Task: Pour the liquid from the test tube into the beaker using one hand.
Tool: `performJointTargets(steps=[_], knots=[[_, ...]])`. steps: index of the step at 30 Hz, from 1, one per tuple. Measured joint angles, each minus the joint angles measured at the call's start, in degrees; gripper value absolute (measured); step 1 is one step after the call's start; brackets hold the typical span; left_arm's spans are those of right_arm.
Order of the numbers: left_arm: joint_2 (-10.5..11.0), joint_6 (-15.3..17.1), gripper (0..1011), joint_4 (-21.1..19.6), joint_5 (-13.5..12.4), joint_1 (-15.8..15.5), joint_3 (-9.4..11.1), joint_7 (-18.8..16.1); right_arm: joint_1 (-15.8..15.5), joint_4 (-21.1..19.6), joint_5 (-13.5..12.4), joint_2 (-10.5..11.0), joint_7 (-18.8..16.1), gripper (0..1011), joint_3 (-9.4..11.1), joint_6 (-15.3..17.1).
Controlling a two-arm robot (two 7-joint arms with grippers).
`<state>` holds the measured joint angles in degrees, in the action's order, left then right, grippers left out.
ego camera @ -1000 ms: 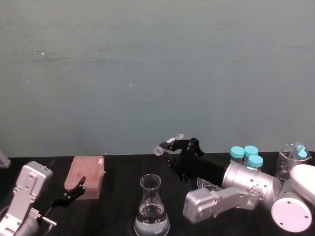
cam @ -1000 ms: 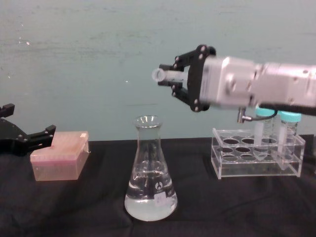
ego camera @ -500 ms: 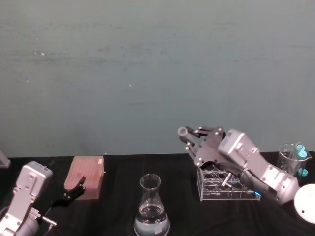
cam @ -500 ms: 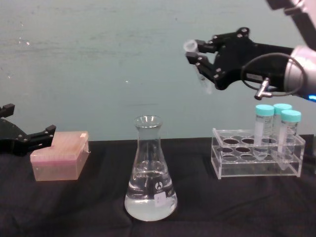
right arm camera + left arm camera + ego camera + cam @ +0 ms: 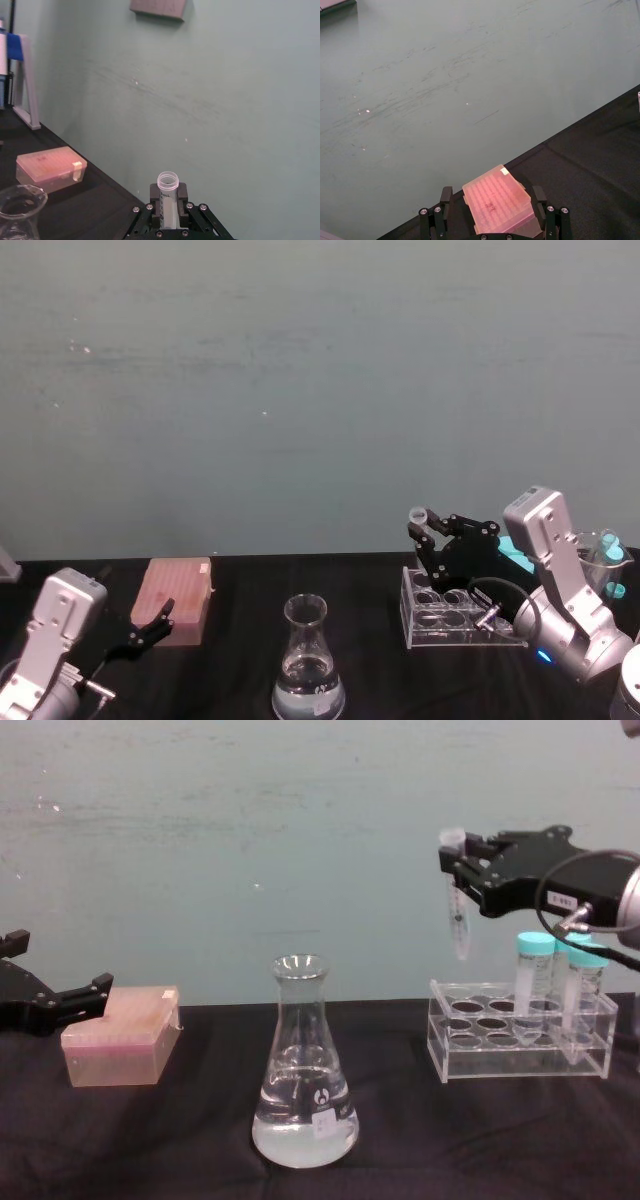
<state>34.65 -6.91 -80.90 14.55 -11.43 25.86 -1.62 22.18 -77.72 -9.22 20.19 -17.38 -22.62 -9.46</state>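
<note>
The beaker [image 5: 305,1075], a clear conical flask, stands mid-table with clear liquid [image 5: 305,1132] pooled in its base; it also shows in the head view as the beaker [image 5: 308,665]. My right gripper [image 5: 463,870] is shut on the test tube [image 5: 457,915], which hangs upright above the left end of the acrylic rack [image 5: 500,1055], to the right of the flask. I cannot make out liquid inside the tube. In the right wrist view the test tube [image 5: 167,197] sits between the black fingers [image 5: 154,192], its open rim up. My left gripper [image 5: 45,1005] rests open at the far left.
A pink tip box [image 5: 120,1038] lies beside the left gripper, framed by its spread fingers [image 5: 443,200] in the left wrist view. Teal-capped tubes [image 5: 535,985] stand in the rack. A glass beaker [image 5: 590,560] sits at the far right. A teal wall backs the table.
My right gripper has swung right, away from above the flask, and turned the test tube from tipped sideways to upright over the rack. The left arm has not moved.
</note>
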Motion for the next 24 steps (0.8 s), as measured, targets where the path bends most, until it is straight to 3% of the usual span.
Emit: performJointTargets(steps=[10,24], knots=[[0.00,0.00,1000,0.00,0.00,0.00,0.00,0.00,0.05,3.71,-2.55,-2.36,-0.67,190,3.36,2.26],[0.00,0.00,1000,0.00,0.00,0.00,0.00,0.00,1.78,8.38,-3.37,-4.43,-3.27,190,4.91,4.14]])
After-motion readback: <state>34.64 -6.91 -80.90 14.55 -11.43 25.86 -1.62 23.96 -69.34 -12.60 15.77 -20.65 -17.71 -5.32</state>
